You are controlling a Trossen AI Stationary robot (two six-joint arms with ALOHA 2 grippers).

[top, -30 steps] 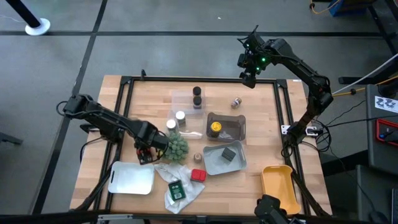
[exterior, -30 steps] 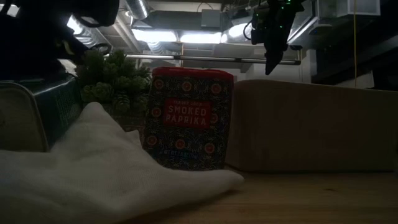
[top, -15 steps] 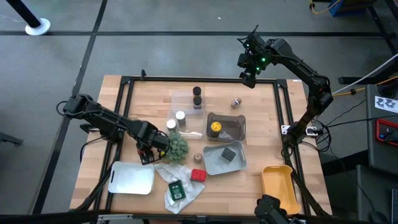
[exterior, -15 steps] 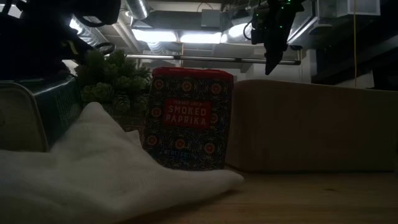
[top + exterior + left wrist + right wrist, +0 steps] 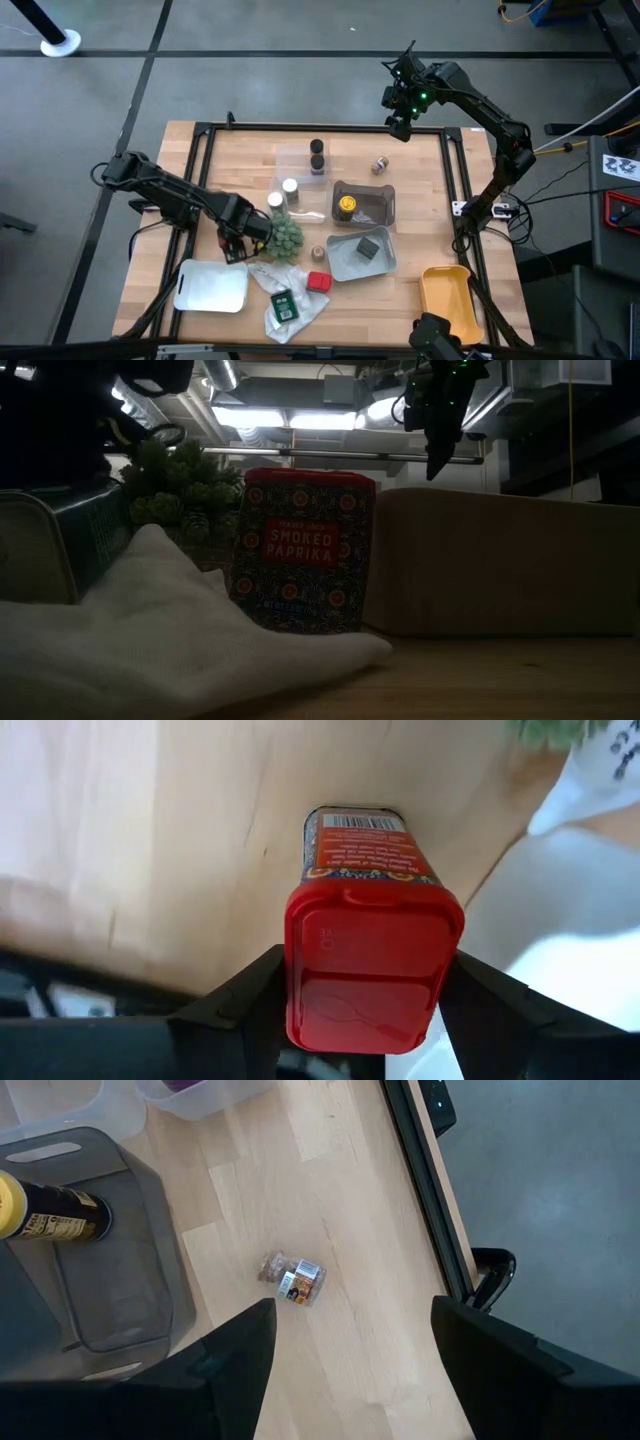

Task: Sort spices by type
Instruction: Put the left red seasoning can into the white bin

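The left hand (image 5: 365,1010) lay low at the left centre of the high view, just left of the green plant (image 5: 284,236). In its wrist view a red-capped tin (image 5: 370,960) stood between the two dark fingers (image 5: 245,1005), which flanked the cap closely on both sides. Whether they already pressed on it I cannot tell; the tin looked seated on the bench (image 5: 230,170), not lifted.

The tin looked rigid, light and smooth-sided, so it should take a firm squeeze without denting, though painted metal may slip. The flat sides just under the cap seemed the best hold: squarer than the rounded cap edge.

The right hand (image 5: 345,1365) hung high over the upper right of the bench, fingers well apart and empty, with a small jar (image 5: 293,1278) lying on its side below it.

Elsewhere, a yellow-capped jar (image 5: 345,205) sat in a dark tray (image 5: 385,200) at frame centre. A grey block (image 5: 367,248) sat in the grey tray (image 5: 385,262) below it, and a second red tin (image 5: 318,282) stood by the plastic bag (image 5: 300,300).
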